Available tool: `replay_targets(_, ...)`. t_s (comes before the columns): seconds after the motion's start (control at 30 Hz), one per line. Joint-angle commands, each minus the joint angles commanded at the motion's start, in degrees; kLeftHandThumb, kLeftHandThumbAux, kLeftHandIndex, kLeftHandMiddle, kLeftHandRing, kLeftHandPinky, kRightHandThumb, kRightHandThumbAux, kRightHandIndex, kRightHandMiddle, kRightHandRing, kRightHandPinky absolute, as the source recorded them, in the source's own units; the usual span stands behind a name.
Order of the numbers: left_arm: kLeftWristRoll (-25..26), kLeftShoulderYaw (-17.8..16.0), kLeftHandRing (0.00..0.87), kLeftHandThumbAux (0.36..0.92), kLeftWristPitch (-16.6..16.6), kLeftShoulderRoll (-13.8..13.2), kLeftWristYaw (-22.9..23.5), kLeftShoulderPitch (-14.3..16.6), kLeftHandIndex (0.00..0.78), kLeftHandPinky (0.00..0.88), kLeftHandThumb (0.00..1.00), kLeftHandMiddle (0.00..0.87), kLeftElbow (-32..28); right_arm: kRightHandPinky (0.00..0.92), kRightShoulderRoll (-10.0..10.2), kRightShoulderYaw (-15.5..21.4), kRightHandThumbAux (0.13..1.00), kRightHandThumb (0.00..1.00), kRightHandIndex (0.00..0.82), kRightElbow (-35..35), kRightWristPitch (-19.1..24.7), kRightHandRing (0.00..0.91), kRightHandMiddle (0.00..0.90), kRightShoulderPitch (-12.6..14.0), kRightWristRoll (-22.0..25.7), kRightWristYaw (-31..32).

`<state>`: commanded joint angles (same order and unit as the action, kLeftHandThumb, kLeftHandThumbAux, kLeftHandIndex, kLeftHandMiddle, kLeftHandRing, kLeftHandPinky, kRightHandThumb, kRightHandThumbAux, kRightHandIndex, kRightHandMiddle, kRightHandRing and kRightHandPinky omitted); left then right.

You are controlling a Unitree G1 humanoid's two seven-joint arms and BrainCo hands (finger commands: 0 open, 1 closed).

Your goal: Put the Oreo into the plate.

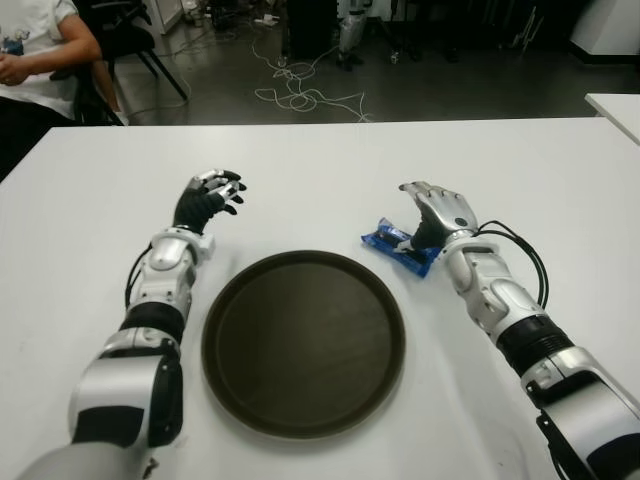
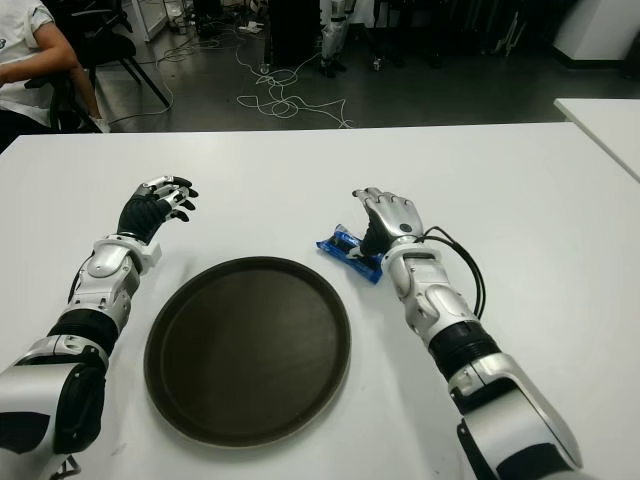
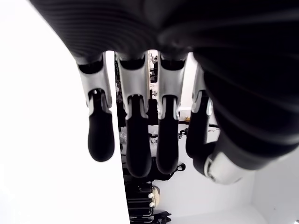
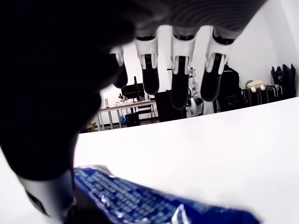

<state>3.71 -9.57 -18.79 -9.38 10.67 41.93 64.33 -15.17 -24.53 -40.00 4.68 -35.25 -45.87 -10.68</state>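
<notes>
Oreo not yet grasped, plate empty.
The blue Oreo pack [image 1: 398, 246] is seen lying on the white counter [image 1: 320, 160], right of centre in the frame, just beside the upper-right rim of the dark round plate [image 1: 230, 300]. The right hand [image 1: 437, 212] is placed over the pack with fingers [image 4: 180, 88] extended, nothing gripped. The left hand [image 1: 210, 196] is shown left of the plate, fingers relaxed, empty. Grasp, transfer and release are all judged left to do.
</notes>
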Motion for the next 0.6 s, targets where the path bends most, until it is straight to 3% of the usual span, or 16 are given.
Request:
replay_targets(0.43,0.1,0.0,0.521,0.672,0.2,0.1,-0.2,0.0,0.419,0.587,0.835,0.467,-0.1,0.277,0.0,0.1,0.801,0.000,0.182,-1.4,-0.8,0.238,0.208,-0.5,0.7,-0.5)
replay_targets(0.6,0.1,0.0,0.512,0.673,0.4,0.2,-0.3,-0.1,0.419,0.570,0.835,0.467,-0.3,0.259,0.0,0.2,0.788,0.000,0.154,-1.7,-1.1,0.220,0.189,-0.4,1.2,-0.5)
